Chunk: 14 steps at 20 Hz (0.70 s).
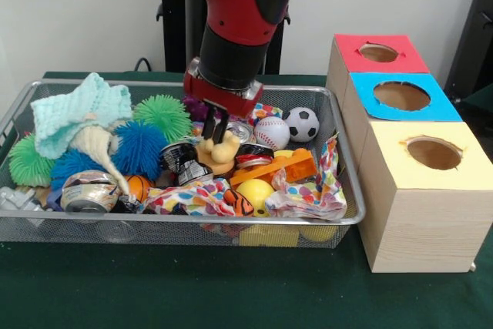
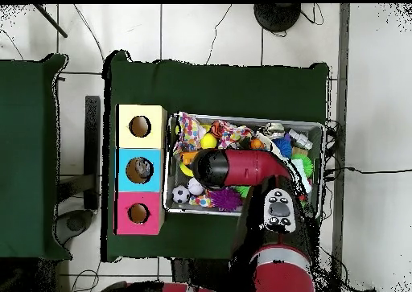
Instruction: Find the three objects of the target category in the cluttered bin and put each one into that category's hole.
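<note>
We see the bin (image 1: 46, 225) on the table (image 1: 231, 290), blue hole (image 1: 401, 95) on its right. Cans: near-left (image 1: 87, 191), mid (image 1: 182, 161), center (image 1: 253, 155). Light, stiff, slick, dent-prone; we'd grab across the sides. Gripper (image 1: 218, 142) low over center clutter, fingers slightly apart, holding nothing.

Three cans (image 1: 88, 192), five puff balls (image 1: 162, 115)

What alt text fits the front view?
A red and black robot arm lowers its claw into a wire mesh bin crowded with toys, spiky balls and small cans. To the right stands a wooden box with red, blue and yellow-topped holes.
</note>
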Motion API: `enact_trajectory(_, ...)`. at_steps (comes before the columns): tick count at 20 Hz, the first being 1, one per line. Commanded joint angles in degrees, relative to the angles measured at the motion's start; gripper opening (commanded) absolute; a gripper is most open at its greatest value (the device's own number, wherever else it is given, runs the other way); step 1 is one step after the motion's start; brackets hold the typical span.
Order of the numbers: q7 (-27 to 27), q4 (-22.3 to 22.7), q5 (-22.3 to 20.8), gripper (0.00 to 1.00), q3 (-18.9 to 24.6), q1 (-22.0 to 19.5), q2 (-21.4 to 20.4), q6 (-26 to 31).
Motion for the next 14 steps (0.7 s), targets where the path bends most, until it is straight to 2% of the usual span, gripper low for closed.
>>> enact_trajectory(1,-2.9,-3.19,-2.83,0.0,4.96,-1.59,4.22,0.16)
enact_trajectory(4,-2.81,-3.22,-2.04,0.0,6.33,-2.47,5.56,-0.75)
enact_trajectory(9,0.62,-2.62,-0.96,0.0,6.32,-1.17,6.74,-2.81)
enact_trajectory(14,2.88,-0.67,0.68,0.0,9.78,-3.67,12.63,-10.84)
